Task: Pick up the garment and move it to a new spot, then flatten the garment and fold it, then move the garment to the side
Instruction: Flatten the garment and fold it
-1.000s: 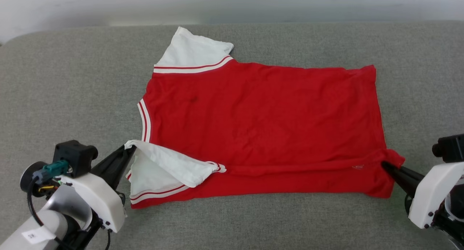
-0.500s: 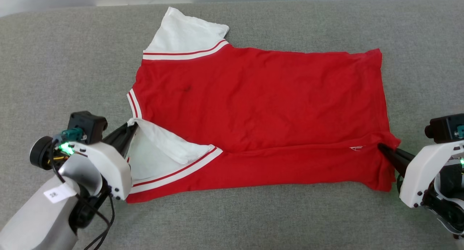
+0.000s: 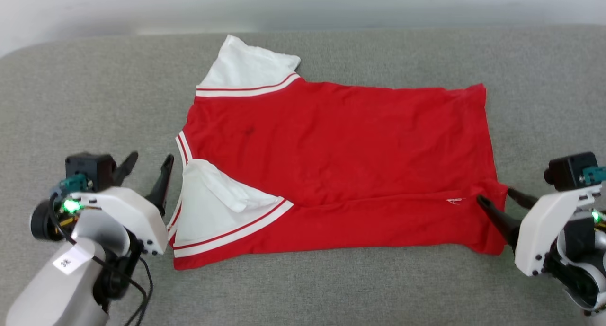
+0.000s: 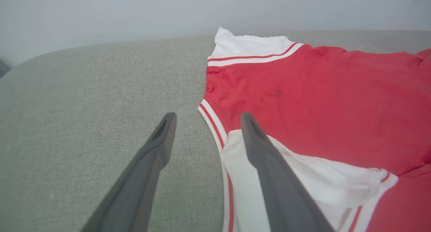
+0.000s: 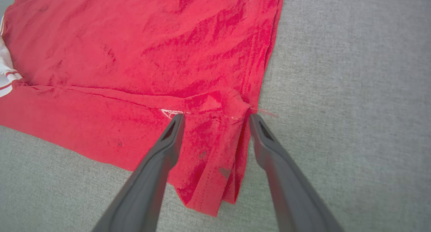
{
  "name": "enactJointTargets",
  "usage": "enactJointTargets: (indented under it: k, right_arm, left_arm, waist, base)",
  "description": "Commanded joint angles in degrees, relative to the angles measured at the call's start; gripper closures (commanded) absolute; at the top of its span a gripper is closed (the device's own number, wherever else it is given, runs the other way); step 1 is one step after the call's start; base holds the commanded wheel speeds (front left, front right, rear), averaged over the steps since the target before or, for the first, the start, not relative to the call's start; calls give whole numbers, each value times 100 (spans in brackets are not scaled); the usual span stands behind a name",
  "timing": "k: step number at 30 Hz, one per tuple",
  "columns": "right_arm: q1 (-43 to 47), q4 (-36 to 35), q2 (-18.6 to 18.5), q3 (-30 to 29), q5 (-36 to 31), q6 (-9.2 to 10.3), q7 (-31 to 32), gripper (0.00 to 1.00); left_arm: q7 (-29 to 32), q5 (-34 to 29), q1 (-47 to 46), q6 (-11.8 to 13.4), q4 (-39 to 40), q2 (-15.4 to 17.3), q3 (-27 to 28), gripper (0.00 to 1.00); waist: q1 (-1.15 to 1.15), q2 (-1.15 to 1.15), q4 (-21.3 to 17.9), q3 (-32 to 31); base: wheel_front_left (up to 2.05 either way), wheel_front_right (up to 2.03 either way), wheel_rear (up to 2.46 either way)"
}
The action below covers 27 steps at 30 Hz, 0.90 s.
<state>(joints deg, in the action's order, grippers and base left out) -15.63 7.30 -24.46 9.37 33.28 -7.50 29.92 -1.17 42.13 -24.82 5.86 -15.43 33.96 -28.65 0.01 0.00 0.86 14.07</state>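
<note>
The garment (image 3: 341,146), a red shirt with white sleeves and red-and-white stripe trim, lies spread on the grey cushion, plain side up. Its near edge is folded up over the body as a long strip, and the near white sleeve (image 3: 213,207) lies doubled on itself. My left gripper (image 3: 151,155) stands open just left of that sleeve and the collar trim, holding nothing. In the left wrist view the left gripper (image 4: 207,114) has one finger over the garment's (image 4: 320,100) sleeve. My right gripper (image 3: 494,195) is open, its fingers straddling the bunched hem corner. The right wrist view shows the right gripper (image 5: 217,117) astride the garment's (image 5: 151,50) folded hem.
The grey fabric cushion (image 3: 85,103) runs well past the garment to the left and right, with a rounded corner at the far left. A pale wall (image 3: 303,4) rises behind its back edge. Bare cushion (image 5: 353,90) lies to the right of the hem.
Both grippers have opened and let go of the garment. The near sleeve and the hem corner have dropped onto the cushion. The head camera has also shifted.
</note>
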Motion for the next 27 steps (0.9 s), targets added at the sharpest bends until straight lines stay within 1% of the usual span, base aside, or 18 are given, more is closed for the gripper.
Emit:
enactJointTargets:
  k: [1, 3, 6, 7, 10, 14, 17, 20, 25, 27]
  right_arm:
    - [151, -56, 41, -84, -48, 2, 79, 0]
    - [289, -126, 89, -221, -182, 2, 233, 0]
    - [537, -285, 182, -458, -533, 2, 489, 0]
    - [619, -342, 265, -579, -656, 2, 569, 0]
    - [805, -576, 673, -981, -852, 2, 776, 0]
    - [1062, -899, 1040, -1381, -1146, 2, 1195, 0]
    - [1209, -1181, 1294, -1636, -1337, 2, 1524, 0]
    - [1339, -1427, 1537, -1821, -1362, 2, 1794, 0]
    - [1396, -1742, 1720, -1919, -1423, 2, 1939, 0]
    - [1392, -1832, 1749, -1916, -1417, 2, 1957, 0]
  left_arm:
    - [60, 82, 169, 107, 93, -29, 45, 0]
    - [218, 189, 394, 284, 270, -9, 73, 0]
    - [540, 376, 810, 615, 645, 66, 117, 0]
    - [670, 402, 959, 731, 803, 104, 95, 0]
    - [972, 490, 1342, 1068, 1274, 197, 66, 0]
    - [1230, 495, 1788, 1492, 1811, 314, 35, 0]
    - [1371, 548, 2009, 1651, 2147, 347, -2, 0]
    - [1516, 590, 2127, 1719, 2270, 385, -63, 0]
    - [1647, 596, 2050, 1821, 2182, 390, -76, 0]
    - [1693, 613, 2011, 1819, 2125, 394, -84, 0]
  waist:
    - [-1, 0, 44, -161]
    - [-1, 0, 77, -274]
    - [-1, 0, 96, -395]
    - [-1, 0, 99, -423]
    - [-1, 0, 85, -459]
    - [-1, 0, 48, -433]
    - [-1, 0, 22, -366]
    - [-1, 0, 3, -274]
    - [-1, 0, -43, -90]
    - [-1, 0, -70, -14]
  base:
    - [0, 0, 0]
    - [0, 0, 0]
    - [0, 0, 0]
    - [0, 0, 0]
    - [0, 0, 0]
    - [0, 0, 0]
    - [0, 0, 0]
    - [0, 0, 0]
    - [0, 0, 0]
    - [0, 0, 0]
